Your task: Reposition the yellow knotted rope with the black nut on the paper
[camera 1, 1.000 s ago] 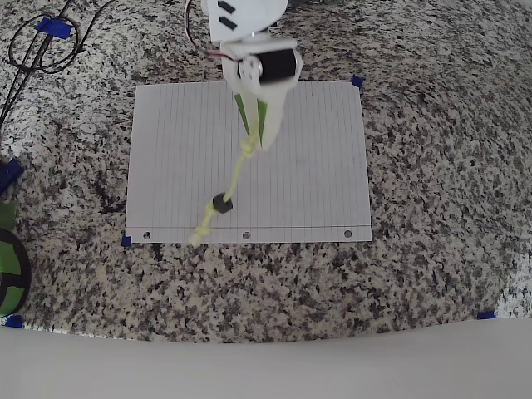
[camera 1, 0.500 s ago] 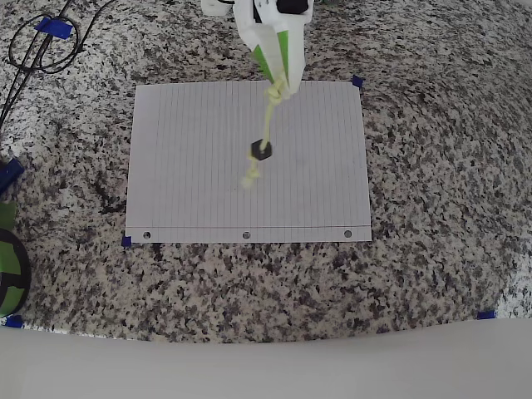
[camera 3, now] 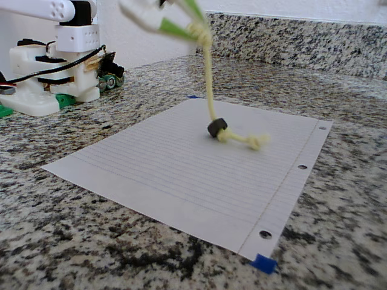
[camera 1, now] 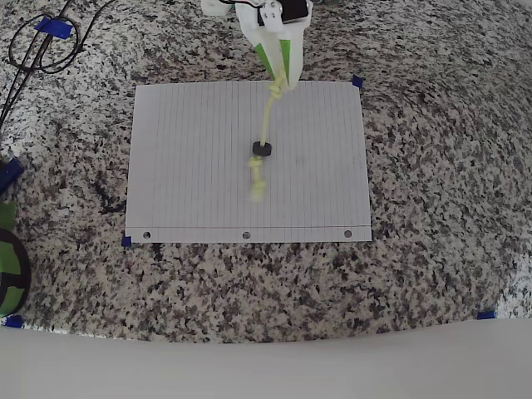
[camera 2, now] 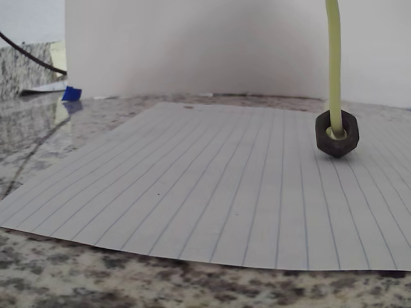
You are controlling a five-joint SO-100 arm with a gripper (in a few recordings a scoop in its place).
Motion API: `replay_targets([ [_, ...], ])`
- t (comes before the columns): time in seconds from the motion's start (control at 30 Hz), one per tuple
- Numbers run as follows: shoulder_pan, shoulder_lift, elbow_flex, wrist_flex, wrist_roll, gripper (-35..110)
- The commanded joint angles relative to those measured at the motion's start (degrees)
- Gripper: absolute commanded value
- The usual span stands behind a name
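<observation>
My gripper point(camera 1: 280, 79) point(camera 3: 196, 24), white with green fingers, hangs over the far edge of the paper point(camera 1: 183, 158) and is shut on the top end of the yellow knotted rope point(camera 1: 268, 116). The rope point(camera 3: 208, 84) drops down from the fingers to the sheet point(camera 3: 157, 163). The black nut point(camera 1: 263, 150) point(camera 3: 216, 127) sits low on the cord, touching the paper near its middle. Past the nut, the rope's knotted free end lies on the sheet. In the wrist view the nut point(camera 2: 336, 133) rests on the lined paper point(camera 2: 212, 192) with the rope point(camera 2: 333, 58) rising straight out of it.
The paper lies on a speckled granite counter point(camera 1: 432, 208), with blue tape point(camera 1: 357, 81) at its corners. Black cables point(camera 1: 37, 46) coil at the far left in the overhead view. The arm's base point(camera 3: 51, 72) stands at the back left in the fixed view.
The gripper lifted and pulled the rope toward the paper's far edge. The nut slid from near the punched edge up to the sheet's middle, and the free end has swung and settled on the paper.
</observation>
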Motion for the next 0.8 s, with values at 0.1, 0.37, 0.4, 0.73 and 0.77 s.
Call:
replay_targets([
  [0.1, 2.11, 6.33, 1.23, 10.55, 0.00, 0],
  [0.37, 11.43, 2.72, 1.14, 15.64, 0.18, 0],
  [0.4, 13.01, 1.85, 1.14, 15.47, 0.18, 0],
  [0.73, 29.79, -7.73, 1.05, 7.21, 1.85, 0],
  [0.77, 31.46, -8.96, 1.14, 5.01, 1.85, 0],
])
